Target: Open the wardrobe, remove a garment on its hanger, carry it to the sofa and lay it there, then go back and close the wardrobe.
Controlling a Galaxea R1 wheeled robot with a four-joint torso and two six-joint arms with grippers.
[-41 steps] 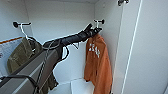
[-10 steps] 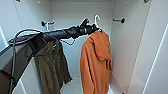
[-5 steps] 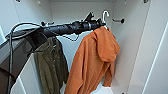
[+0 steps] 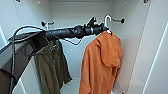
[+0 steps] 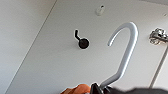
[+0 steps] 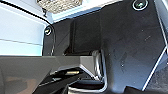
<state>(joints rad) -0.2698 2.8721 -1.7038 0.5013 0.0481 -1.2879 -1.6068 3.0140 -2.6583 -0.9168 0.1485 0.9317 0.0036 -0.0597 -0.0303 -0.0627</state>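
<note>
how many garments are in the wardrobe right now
2: an orange garment on a white hanger held by the left gripper at right, and an olive jacket hanging at left. More may be hidden behind the arm.

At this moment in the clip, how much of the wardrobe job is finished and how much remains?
Done: the wardrobe stands open, its white interior exposed. In hand: the left gripper is at the neck of the white hanger carrying the orange garment, and the hanger's curve sits apart from the black-tipped hook, so it looks lifted free. Left: carrying the garment to the sofa, laying it there, and closing the wardrobe. The olive jacket hangs untouched.
</note>
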